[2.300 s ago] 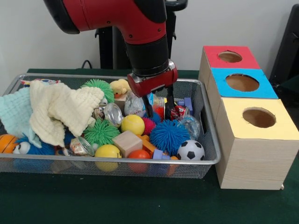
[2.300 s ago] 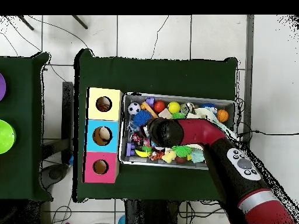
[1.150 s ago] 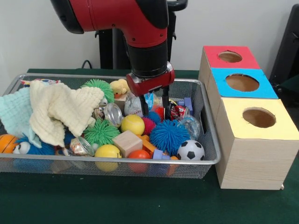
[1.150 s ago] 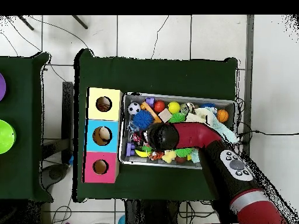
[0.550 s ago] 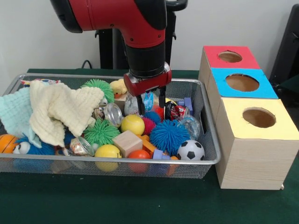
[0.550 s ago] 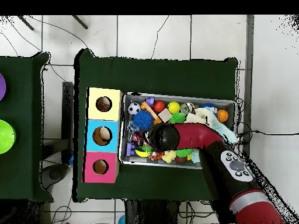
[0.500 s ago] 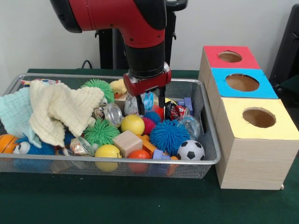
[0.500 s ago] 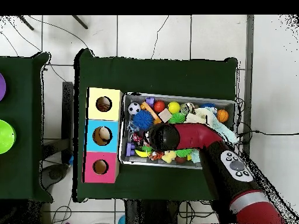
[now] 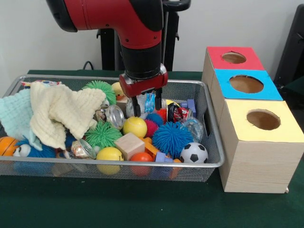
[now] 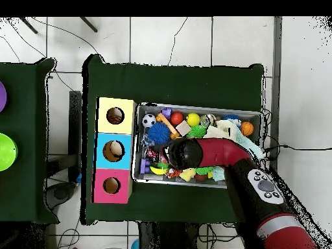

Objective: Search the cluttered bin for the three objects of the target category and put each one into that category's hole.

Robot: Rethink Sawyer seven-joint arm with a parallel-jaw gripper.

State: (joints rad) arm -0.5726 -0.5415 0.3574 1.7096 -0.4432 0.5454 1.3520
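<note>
Shifted left, end effector (image 9: 146, 103) hangs over the bin (image 9: 214, 142) — fingers spread, grasping nothing.

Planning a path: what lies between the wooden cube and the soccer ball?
In the front view, a large blue spiky ball sits between the wooden cube and the soccer ball.

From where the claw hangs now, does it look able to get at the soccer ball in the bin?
Probably yes. The soccer ball lies on top of the pile at the bin's near corner, with nothing over it. The claw hangs open above the toys farther back, so it would have to move across.
</note>
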